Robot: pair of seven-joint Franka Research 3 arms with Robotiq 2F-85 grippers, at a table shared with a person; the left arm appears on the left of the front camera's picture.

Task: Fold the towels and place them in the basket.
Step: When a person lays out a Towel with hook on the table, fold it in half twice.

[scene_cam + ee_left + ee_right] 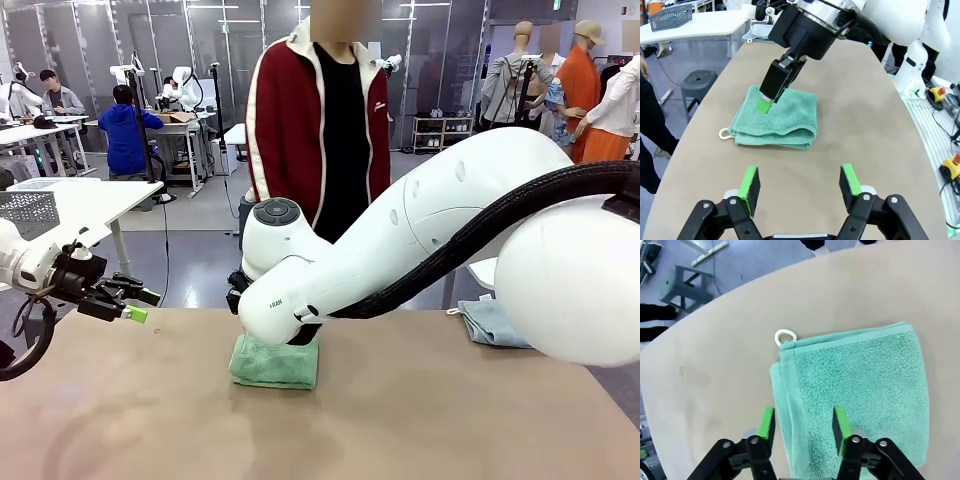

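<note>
Green towel (776, 119) lying folded in a thick rectangular pad on the tan table (420, 420), toward the far edge and close to the person in the red jacket (320, 120); white hanging loop (785, 337) poking out at 1 corner; layered edges stacked along 1 side in the left wrist view, the opposite side a smooth rounded fold.

Right gripper (802, 425) poised directly over the green towel with green pads parted, 1 pad above the layered edge and 1 above the terry surface; nothing pinched between them. Left gripper (800, 182) hovering well above bare table, well apart from the towel, pads wide apart and empty.

Likely soft, light and floppy; terry pile probably grippy against the pads, so little risk of slipping, nothing fragile. Main hazard judged to be the fold falling open if lifted by 1 layer only. Best hold probably across the full stack of layers at the rounded folded side, or a pinch at the middle of a short side deep enough to trap every layer; loop too small and limp to serve.

Count: 1 green towel, folded; 1 light blue-grey towel (497, 322) at the right far edge of the table, partly hidden behind the right arm, fold state unclear; 1 pale grey mesh basket (671, 16) on a neighbouring white table; 2 grippers; 1 person at the table.
</note>
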